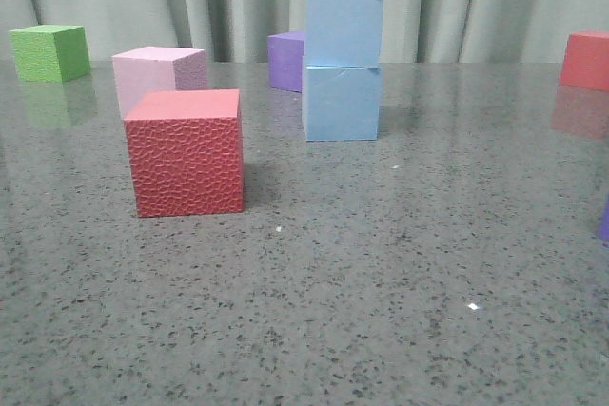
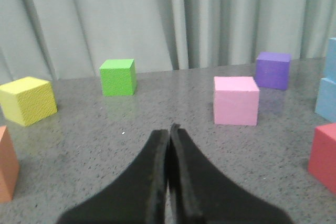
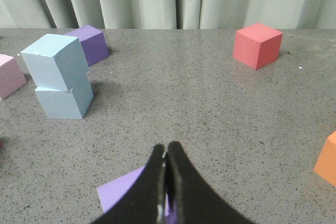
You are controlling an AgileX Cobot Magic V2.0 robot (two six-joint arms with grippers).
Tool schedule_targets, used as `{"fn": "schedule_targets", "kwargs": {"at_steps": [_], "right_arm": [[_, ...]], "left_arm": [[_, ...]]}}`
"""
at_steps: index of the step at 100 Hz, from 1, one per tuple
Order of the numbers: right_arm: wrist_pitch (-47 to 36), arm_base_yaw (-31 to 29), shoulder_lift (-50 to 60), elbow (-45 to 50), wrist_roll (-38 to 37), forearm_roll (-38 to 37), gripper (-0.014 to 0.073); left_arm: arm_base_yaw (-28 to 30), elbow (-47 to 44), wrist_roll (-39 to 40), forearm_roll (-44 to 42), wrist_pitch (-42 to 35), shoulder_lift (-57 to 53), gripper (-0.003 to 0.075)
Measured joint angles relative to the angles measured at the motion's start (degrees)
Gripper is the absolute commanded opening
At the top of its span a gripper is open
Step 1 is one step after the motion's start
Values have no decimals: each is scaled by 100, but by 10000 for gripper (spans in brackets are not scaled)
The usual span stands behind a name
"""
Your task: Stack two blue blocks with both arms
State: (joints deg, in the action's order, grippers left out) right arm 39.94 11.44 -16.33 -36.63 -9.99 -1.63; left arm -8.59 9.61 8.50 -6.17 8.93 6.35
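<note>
One pale blue block (image 1: 344, 24) stands on top of the other pale blue block (image 1: 342, 103) at the middle back of the grey table. The top one is turned a little on the lower one in the right wrist view (image 3: 54, 61), with the lower block under it (image 3: 64, 103). The stack's edge shows in the left wrist view (image 2: 328, 93). My left gripper (image 2: 169, 129) is shut and empty above bare table. My right gripper (image 3: 166, 148) is shut and empty, above a light purple cube (image 3: 126, 192). Neither arm shows in the front view.
A red textured cube (image 1: 186, 151) stands front left of the stack, a pink cube (image 1: 157, 78) behind it, a green cube (image 1: 49, 52) far left, a dark purple cube (image 1: 285, 60) behind the stack, a red cube (image 1: 586, 60) far right. Yellow (image 2: 27, 100) and orange (image 3: 326, 158) cubes lie farther out.
</note>
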Motion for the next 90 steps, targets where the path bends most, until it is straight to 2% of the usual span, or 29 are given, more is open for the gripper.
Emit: {"fn": "schedule_targets", "kwargs": {"at_steps": [22, 39, 55, 90], "right_arm": [[0, 0, 0, 0, 0, 0, -69], [0, 0, 0, 0, 0, 0, -69], [0, 0, 0, 0, 0, 0, -69], [0, 0, 0, 0, 0, 0, -69]], "left_arm": [[621, -569, -12, 63, -97, -481, -19], [880, -904, -12, 123, -198, -661, -19], [933, -982, -12, 215, -426, -661, -19], [933, -982, -12, 232, -416, -661, -19]]}}
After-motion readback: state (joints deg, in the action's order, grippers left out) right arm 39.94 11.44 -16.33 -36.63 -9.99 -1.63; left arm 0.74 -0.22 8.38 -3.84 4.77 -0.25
